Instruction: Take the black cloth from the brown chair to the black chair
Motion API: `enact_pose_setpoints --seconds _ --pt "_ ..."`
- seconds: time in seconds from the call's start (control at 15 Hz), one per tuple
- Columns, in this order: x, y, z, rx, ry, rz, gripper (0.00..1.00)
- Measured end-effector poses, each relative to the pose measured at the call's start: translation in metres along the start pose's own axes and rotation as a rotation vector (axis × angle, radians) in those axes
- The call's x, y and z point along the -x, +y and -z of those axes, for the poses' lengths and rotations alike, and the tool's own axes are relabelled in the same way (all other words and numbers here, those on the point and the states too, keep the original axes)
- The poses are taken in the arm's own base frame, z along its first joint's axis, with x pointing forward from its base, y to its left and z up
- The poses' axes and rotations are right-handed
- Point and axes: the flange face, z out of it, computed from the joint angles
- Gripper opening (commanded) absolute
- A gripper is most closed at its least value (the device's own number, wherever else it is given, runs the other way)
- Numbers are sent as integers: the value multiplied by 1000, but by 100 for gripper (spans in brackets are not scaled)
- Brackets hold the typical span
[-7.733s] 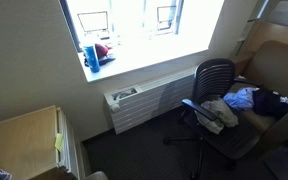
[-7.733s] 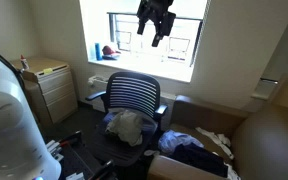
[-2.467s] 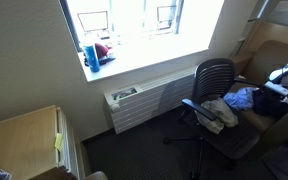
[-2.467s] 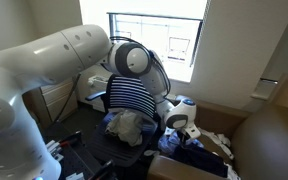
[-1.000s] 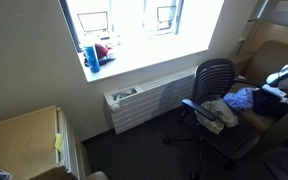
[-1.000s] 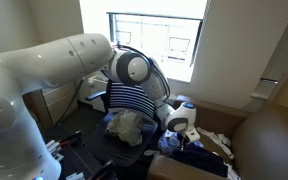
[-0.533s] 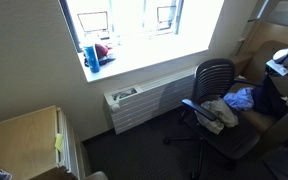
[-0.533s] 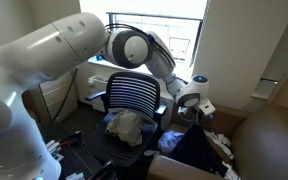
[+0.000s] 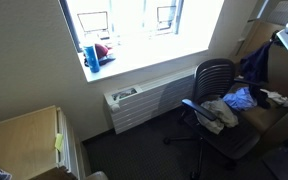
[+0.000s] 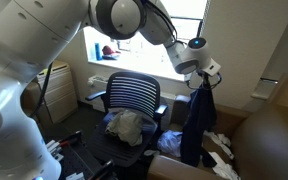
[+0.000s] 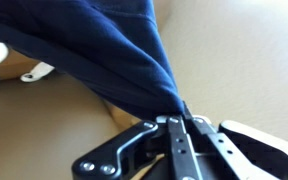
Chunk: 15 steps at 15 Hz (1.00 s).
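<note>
Grip: the gripper [image 10: 206, 74] is clenching a thin pinched fold at the top of the black cloth [image 10: 196, 125]. In the wrist view the jaws are pressing shut on it.
Cloth position: it is hanging full length in the air above the brown chair [image 10: 269, 140], just right of the black chair [image 10: 134, 97]. I cannot tell whether its lower end is clearing the seat.
Slip risk: one small pinch is carrying all that fabric. A fast swing could be tugging the fold out of the jaws and dropping the cloth between the chairs.
Snag risk: the trailing hem may be dragging the blue cloth [image 9: 242, 97] along, or catching on the black chair's armrest during the crossing.
Landing risk: a pale grey cloth [image 10: 127, 125] is already filling the black seat, so a loose drop could be sliding off to the floor.
Surface: tan padded upholstery is lying under the gripper, soft and yielding.
Room: a bright window [image 9: 134, 20] is glaring on the far wall, a radiator [image 9: 149, 98] is sitting beneath it, and a wooden cabinet [image 9: 24, 135] is standing near left.
</note>
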Motion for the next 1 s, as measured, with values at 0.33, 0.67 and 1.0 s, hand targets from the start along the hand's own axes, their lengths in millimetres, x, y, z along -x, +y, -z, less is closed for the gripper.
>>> enact_pose_setpoints --seconds 0.33,0.67,1.0 --pt "55 21 10 57 -114 60 1" --pt "100 175 -55 366 -175 -12 1" --pt "103 113 -26 227 -9 54 1"
